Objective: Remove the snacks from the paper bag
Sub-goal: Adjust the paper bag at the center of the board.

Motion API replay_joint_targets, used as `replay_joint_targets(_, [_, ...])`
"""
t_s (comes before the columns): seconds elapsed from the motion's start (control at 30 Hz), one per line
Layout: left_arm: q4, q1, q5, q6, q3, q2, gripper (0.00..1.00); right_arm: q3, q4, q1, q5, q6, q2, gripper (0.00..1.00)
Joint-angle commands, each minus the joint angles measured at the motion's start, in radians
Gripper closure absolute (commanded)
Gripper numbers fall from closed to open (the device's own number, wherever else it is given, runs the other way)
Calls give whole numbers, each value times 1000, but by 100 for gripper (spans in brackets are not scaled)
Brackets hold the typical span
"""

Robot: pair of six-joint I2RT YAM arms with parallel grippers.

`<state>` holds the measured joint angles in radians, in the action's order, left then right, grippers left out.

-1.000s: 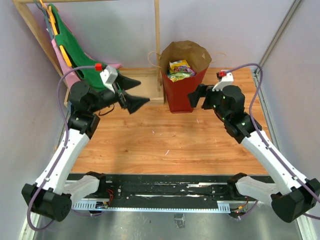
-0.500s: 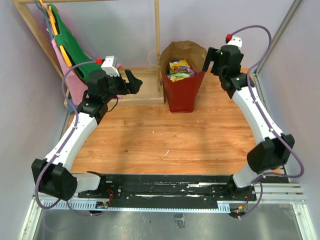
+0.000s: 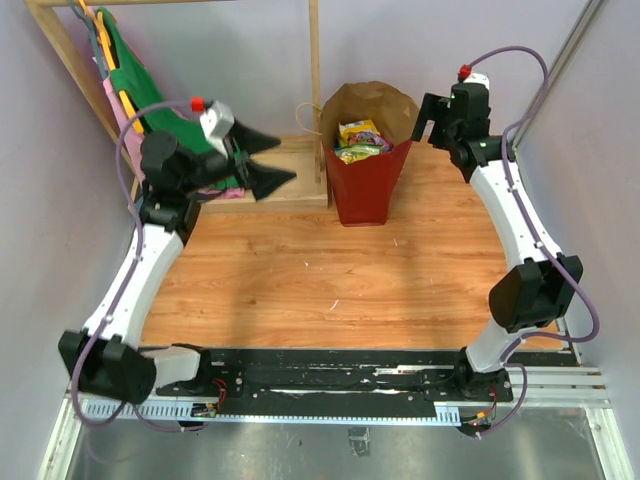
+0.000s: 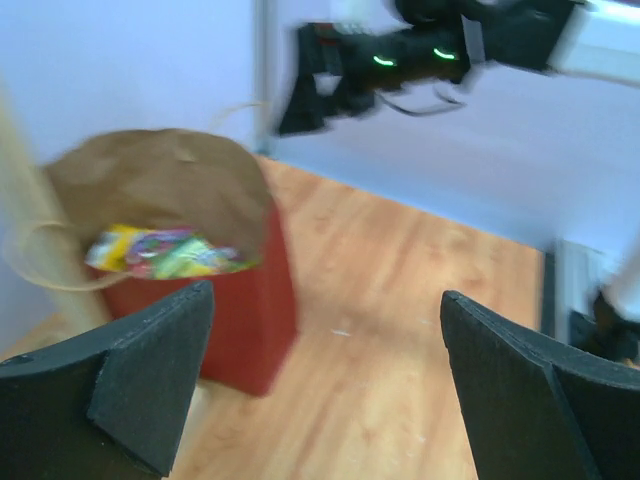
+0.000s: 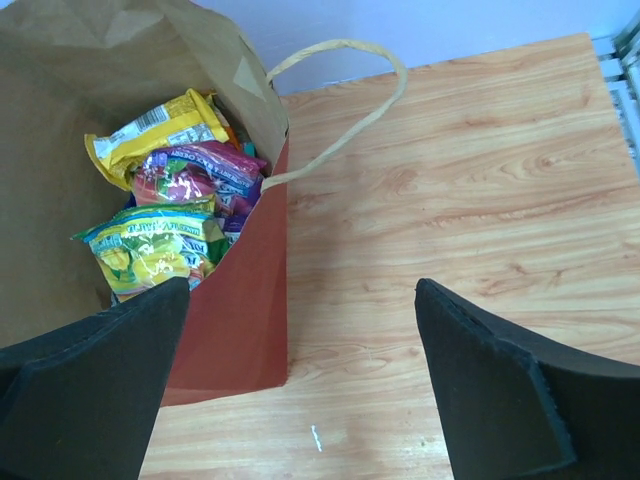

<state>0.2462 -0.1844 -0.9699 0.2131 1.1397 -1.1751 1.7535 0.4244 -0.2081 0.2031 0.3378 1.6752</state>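
Observation:
The paper bag point(image 3: 368, 185) stands upright at the back middle of the table, dark red below, brown kraft above, mouth open. Snacks point(image 3: 358, 140), glossy yellow, green and pink packets, lie inside it. My left gripper point(image 3: 272, 158) hangs open in the air left of the bag, pointing at it, with nothing between its fingers. In the left wrist view the bag point(image 4: 250, 310) and snacks point(image 4: 160, 252) sit left of the gripper point(image 4: 325, 300). My right gripper point(image 3: 428, 120) is open, high at the bag's right rim. The right wrist view looks down at the snacks point(image 5: 170, 200) and bag point(image 5: 240, 310), its gripper point(image 5: 302, 290) holding nothing.
A wooden rack point(image 3: 316, 90) with green and pink cloths point(image 3: 150, 110) on hangers stands at the back left, its base point(image 3: 290, 185) right beside the bag. A tan loop handle point(image 5: 340, 110) hangs over the bag's right side. Walls close in on both sides.
My right arm moved back from beside the bag to its right rim. My left gripper shifted about left of the bag and now points at it. Both stayed open.

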Motion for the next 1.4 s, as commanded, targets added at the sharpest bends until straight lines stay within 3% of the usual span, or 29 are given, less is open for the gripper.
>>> replay_joint_targets(0.0, [-217, 16, 271, -18, 288, -197, 0, 45, -21, 78, -175, 51, 48, 6])
replay_joint_targets(0.07, [-290, 16, 513, -27, 385, -272, 0, 74, -4, 103, -209, 63, 74, 7])
replay_joint_targets(0.13, [-193, 16, 769, -2, 352, -286, 0, 83, -4, 117, -219, 68, 82, 8])
replay_joint_targets(0.23, [107, 19, 873, 31, 171, -276, 0, 82, -27, 122, -255, 74, 86, 10])
replay_joint_targets(0.33, [246, 14, 1013, 65, 92, -311, 4, 107, -23, 122, -315, 83, 112, 12])
replay_joint_targets(0.43, [173, -10, 1173, 76, 133, -345, 8, 121, -21, 122, -324, 61, 139, 13])
replay_joint_targets(0.53, [-7, -58, 1267, 12, 311, -414, 14, 132, -34, 124, -307, 38, 166, 14])
replay_joint_targets(0.6, [-29, -97, 1296, -81, 388, -445, 14, 153, -33, 126, -305, 37, 183, 15])
replay_joint_targets(0.73, [22, -101, 1168, -58, 378, -415, 9, 186, -37, 135, -307, 18, 198, 16])
replay_joint_targets(0.83, [150, -109, 1049, -22, 234, -284, 1, 189, -58, 146, -310, 12, 202, 20])
replay_joint_targets(0.97, [86, -109, 786, -25, 206, -186, 0, 219, -58, 160, -331, 11, 231, 37])
replay_joint_targets(1.17, [-216, -110, 435, -88, 251, -98, 0, 166, -137, 161, -370, 30, 224, 63])
replay_joint_targets(1.23, [-218, -110, 279, -160, 189, -36, 0, 156, -158, 161, -371, 38, 229, 69])
replay_joint_targets(1.37, [-70, -109, 180, -211, -4, 106, 0, 197, -144, 159, -359, 40, 264, 86])
